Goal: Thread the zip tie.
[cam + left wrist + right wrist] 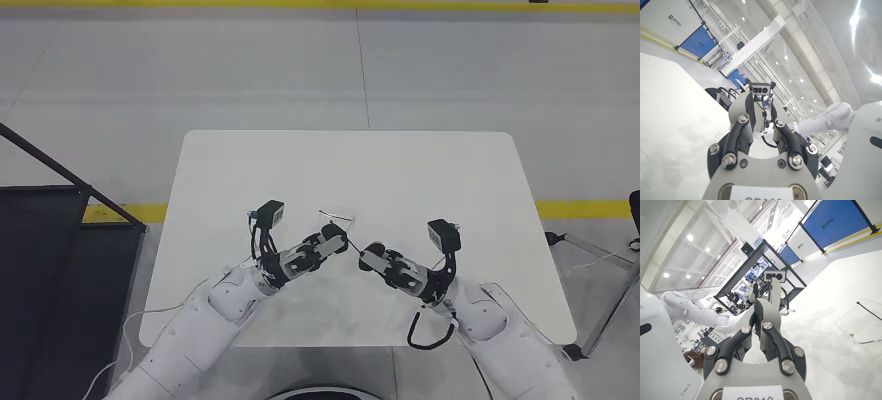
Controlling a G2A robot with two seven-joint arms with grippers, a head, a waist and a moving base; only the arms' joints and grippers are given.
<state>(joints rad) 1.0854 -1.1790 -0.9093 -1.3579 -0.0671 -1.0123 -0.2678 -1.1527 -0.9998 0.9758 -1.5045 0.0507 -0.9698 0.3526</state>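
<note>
Above the table [450, 170] the tie [338, 213] is held; left gripper [338, 236] part open and empty, right gripper [368, 250] closed on the tie. We fear a flat pinch skids it away.

A white rounded-corner table [430, 170] sits mid-frame in the top view on a pale grey floor [300, 70]. A yellow floor stripe [590, 209] crosses at middle right. A black-framed dark screen [45, 260] stands lower left. The wrist views show blue partition panels [836, 224] and round ceiling lights [786, 57].
</note>
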